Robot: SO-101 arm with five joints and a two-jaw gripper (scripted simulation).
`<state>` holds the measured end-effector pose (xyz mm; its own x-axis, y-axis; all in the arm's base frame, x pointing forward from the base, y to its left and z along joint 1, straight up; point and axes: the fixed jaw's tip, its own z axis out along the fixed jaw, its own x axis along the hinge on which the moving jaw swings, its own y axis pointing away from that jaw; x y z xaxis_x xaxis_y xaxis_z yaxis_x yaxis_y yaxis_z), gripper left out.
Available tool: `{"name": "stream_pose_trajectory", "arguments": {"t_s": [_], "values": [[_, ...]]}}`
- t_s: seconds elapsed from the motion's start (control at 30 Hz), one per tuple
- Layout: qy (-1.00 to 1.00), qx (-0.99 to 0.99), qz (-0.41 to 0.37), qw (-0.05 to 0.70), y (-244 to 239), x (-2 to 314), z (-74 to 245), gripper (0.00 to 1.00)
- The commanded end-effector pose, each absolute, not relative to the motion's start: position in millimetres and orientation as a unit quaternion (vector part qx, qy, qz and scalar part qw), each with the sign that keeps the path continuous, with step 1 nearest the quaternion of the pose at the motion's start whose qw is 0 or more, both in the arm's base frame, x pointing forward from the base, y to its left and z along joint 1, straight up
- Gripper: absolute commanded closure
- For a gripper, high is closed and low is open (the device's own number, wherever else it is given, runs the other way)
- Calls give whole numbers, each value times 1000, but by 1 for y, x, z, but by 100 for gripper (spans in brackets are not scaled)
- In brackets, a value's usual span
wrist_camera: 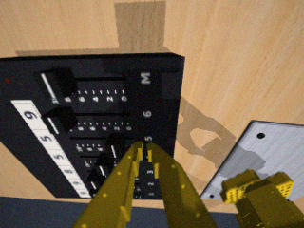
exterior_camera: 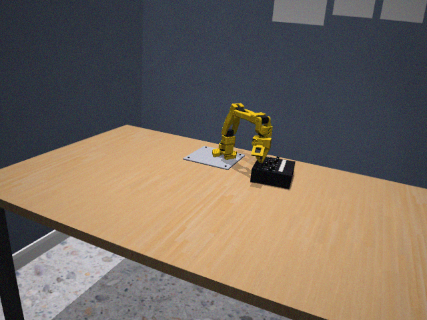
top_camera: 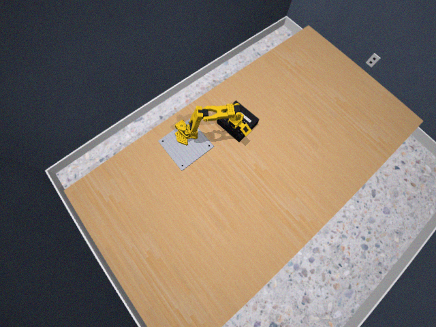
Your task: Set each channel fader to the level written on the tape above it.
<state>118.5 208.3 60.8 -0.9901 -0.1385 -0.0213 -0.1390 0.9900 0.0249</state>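
Observation:
The black lighting desk lies on the wooden table; it also shows in the top view and the exterior view. A white tape strip with numbers runs along one side. The master fader, in the row marked M, sits near the tape end. The fader in the row marked 6 also sits near the tape. Lower faders stand at mid travel. My gripper is shut and empty, with its tips low over the desk near the row marked 5, at the end away from the tape.
The grey base plate carrying the arm's base lies beside the desk; it also shows in the wrist view. The table's back edge is close to the desk.

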Motion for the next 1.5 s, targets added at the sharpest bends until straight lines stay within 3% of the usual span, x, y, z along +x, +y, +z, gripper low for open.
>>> {"name": "stream_pose_trajectory", "arguments": {"t_s": [0.0, 1.47], "values": [[998, -70, -1, -1, 204, 117, 52, 100], [998, -70, -1, -1, 201, 115, 49, 100]]}}
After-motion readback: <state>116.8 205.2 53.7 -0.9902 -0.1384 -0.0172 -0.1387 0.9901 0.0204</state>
